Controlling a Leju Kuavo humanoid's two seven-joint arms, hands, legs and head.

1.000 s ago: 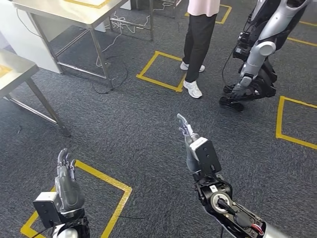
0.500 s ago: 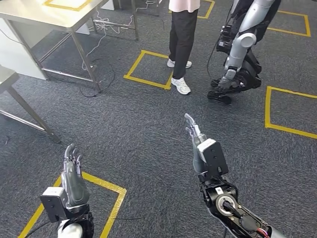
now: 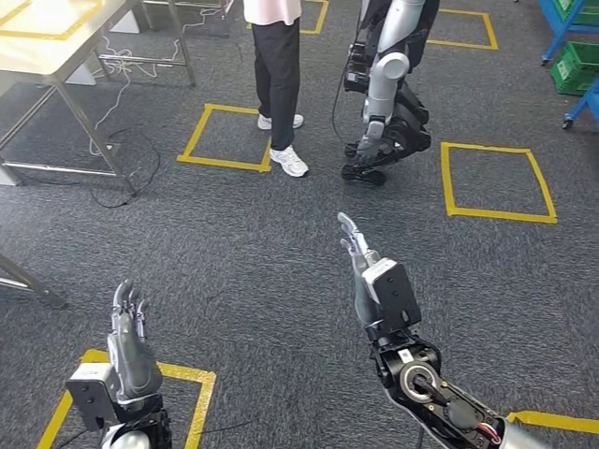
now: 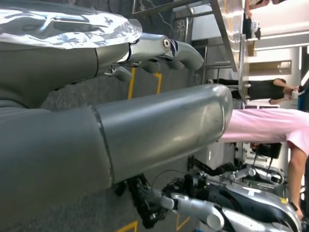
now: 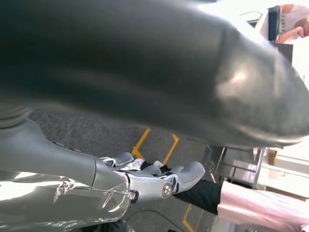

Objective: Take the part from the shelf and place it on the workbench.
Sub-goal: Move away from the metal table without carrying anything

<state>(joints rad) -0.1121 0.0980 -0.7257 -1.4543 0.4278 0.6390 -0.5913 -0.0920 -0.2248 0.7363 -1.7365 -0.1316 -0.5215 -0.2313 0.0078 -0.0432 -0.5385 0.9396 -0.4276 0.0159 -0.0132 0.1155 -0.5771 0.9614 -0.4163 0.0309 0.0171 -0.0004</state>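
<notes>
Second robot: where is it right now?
Head view, top centre-right: the second robot stands on the carpet just right of the person, left of a yellow floor square.

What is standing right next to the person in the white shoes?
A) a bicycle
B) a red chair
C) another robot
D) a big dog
C: another robot, silver and black, stands on the grey carpet just beside the person, near a yellow square taped on the floor.
</notes>
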